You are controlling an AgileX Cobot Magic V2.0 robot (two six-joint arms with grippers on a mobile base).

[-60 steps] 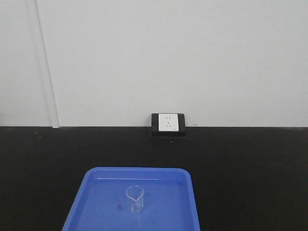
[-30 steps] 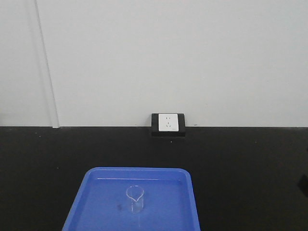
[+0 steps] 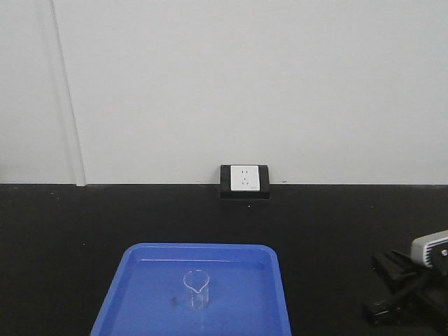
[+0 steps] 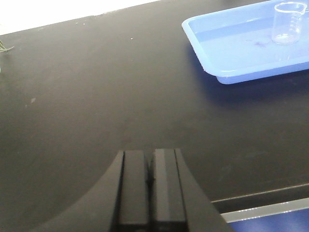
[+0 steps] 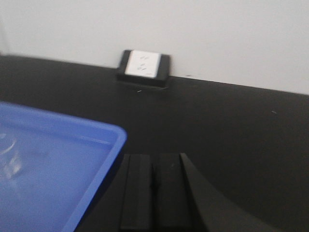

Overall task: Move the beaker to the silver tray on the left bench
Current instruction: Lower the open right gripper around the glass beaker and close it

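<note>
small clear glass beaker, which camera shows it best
Left wrist view: the small clear glass beaker appears largest and sharp, side-on, upright in the blue plastic tray, though near the frame corner. The front-facing view shows it whole but smaller; the right wrist view catches only a blurred sliver at the left edge.

Left gripper [image 4: 150,186] pads pressed together, right gripper [image 5: 153,191] likewise closed — right arm [image 3: 409,290] low at front view's edge
</note>
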